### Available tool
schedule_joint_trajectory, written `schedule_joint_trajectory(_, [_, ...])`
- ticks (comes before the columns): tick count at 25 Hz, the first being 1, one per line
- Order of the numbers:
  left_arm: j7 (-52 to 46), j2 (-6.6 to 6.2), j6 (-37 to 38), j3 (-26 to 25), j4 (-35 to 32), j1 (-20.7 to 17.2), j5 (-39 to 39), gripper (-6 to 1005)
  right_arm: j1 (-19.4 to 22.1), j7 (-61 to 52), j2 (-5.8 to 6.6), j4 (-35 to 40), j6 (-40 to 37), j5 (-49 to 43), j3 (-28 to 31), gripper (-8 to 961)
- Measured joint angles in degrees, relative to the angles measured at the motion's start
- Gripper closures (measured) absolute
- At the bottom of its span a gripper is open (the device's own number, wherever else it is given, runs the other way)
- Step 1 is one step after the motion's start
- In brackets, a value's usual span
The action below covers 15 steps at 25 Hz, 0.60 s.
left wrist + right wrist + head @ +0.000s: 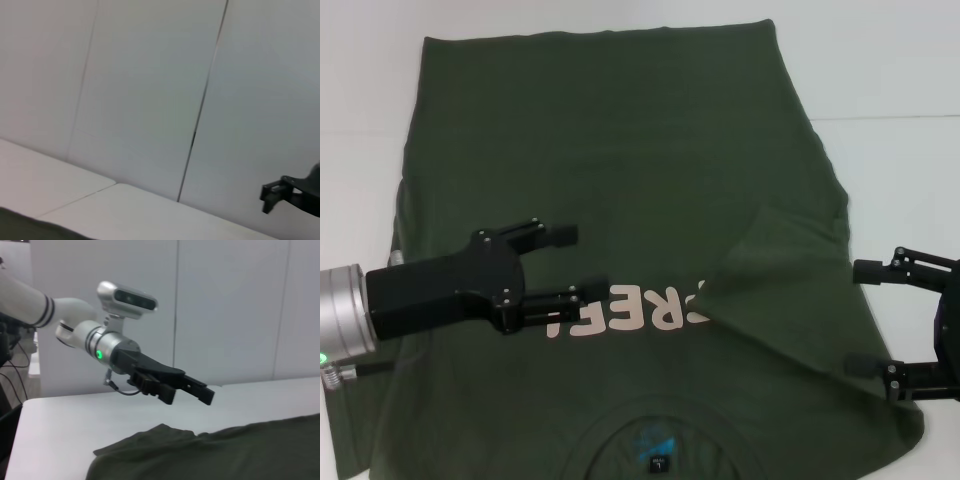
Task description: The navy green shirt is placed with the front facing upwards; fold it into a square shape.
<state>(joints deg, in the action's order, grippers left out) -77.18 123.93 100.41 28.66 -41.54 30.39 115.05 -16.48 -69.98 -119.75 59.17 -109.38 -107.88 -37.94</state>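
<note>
Both grippers open, holding nothing: left gripper (pixel 582 262) above navy green shirt (pixel 620 130) near lettering (pixel 625 312); right gripper (pixel 865 318) beside folded-over sleeve (pixel 785 290).

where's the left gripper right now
In the head view the left gripper hovers open over the robot's left half of the navy green shirt, fingertips just beside the pale chest lettering.

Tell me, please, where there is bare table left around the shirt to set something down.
Bare white table lies beyond the navy green shirt, off its far right corner, and runs down its right edge to the open right gripper. A narrower strip flanks the shirt's far left edge. Crowded: the open left gripper hovers over the lettering.
</note>
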Motion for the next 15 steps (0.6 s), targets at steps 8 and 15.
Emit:
schedule_joint_trajectory(8, [-6.6,-0.06,-2.2,0.4,-3.8,-3.0,2.3,164,-1.5,0.1,0.03,-1.3,-0.3,-3.7,-0.5,29])
schedule_joint_trajectory(15, [-15.9,-0.04,-3.3,-0.2,-10.3,-6.0,7.3,169,-4.0,0.1,-0.08,-2.6,0.9,-5.9,-1.6,31])
